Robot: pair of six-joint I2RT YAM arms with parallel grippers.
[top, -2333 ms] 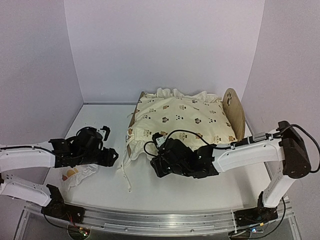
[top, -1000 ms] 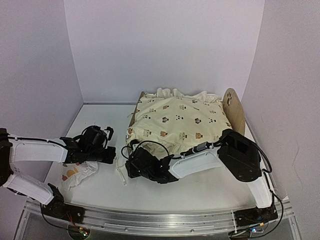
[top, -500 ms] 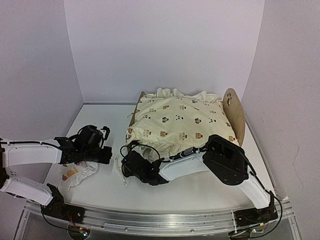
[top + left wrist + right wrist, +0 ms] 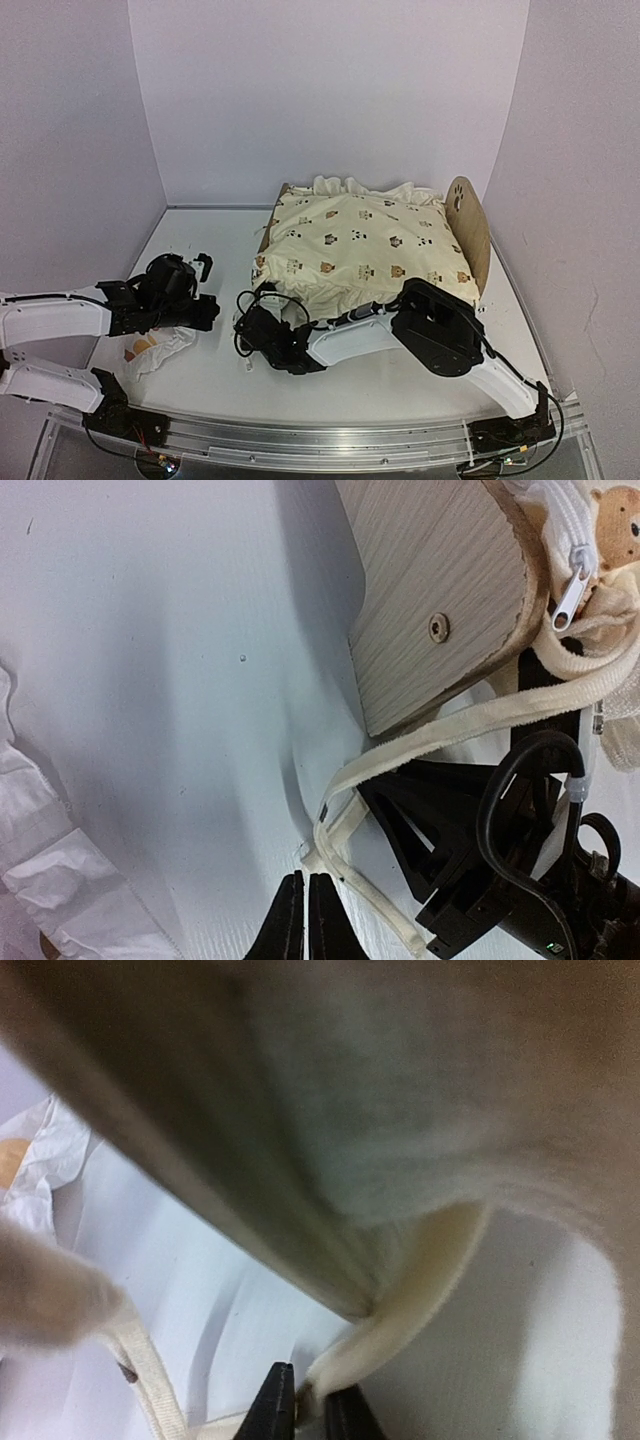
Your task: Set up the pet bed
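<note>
Small light-wood pet bed [image 4: 468, 228] sits under the cream ruffled animal-print cushion [image 4: 350, 240], mostly covered. It looks stiff and light and likely slides if tugged, so it is best taken by a board's top edge. Right gripper [image 4: 308, 1388], at that cushion's near-left corner, pinches a cream fabric tie [image 4: 400, 1300]; left gripper [image 4: 306, 878], just left of the cushion's ties, is clamped together on nothing.

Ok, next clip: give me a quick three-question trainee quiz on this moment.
1. True or false: the cream cushion lies on the pet bed.
2. What does the right gripper pinch? A) a toy ball B) a cushion tie C) nothing
3. Fill in: the left gripper is ____ (open or shut).
Key: 1 true; 2 B; 3 shut.
</note>
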